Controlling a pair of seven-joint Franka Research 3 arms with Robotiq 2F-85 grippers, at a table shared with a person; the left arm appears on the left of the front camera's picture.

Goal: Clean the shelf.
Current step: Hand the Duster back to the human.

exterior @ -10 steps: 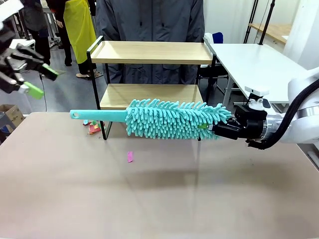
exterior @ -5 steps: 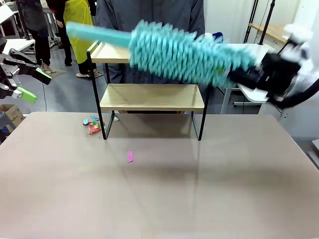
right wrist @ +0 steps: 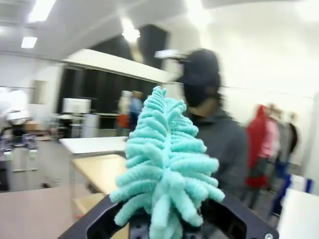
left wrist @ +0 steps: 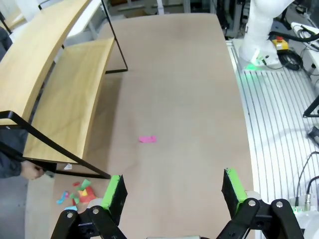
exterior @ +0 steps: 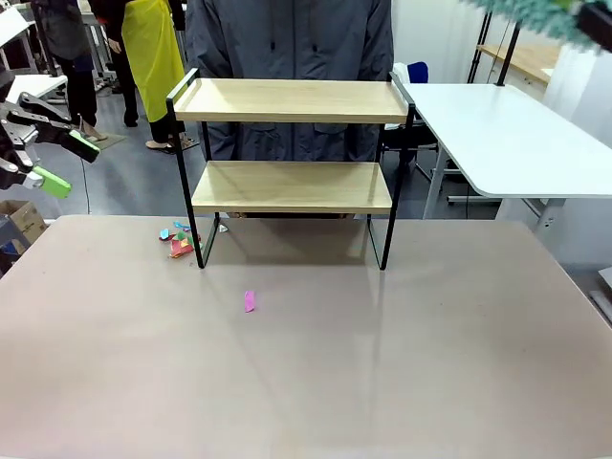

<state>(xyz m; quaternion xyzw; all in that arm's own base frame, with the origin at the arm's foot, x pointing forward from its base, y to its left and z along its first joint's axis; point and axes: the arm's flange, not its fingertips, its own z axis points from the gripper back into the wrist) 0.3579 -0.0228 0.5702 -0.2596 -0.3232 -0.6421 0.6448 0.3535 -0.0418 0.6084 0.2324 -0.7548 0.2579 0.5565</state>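
The shelf stands near the far side of the bench. It has two light wood boards, one above the other, in a thin black frame. Both boards look bare. A person in a dark grey coat stands just behind the shelf.

On the bench, in front of the shelf, lies a small pink scrap. More little scraps in red, blue and green lie in a small heap beside the shelf's left leg. In the left wrist view they sit close to the black leg, and the pink scrap lies apart from them out on the brown top.

The left claw hangs off to the left, past the edge of the bench. Its two green-tipped fingers are spread wide with nothing between them.

The right claw is pressed together on a fluffy teal duster. In the right wrist view the duster sticks up between the claw's black sides, pointing up toward the room. In the front view a blurry bit of the teal duster shows high in the top right corner, well above the white table beside the bench.
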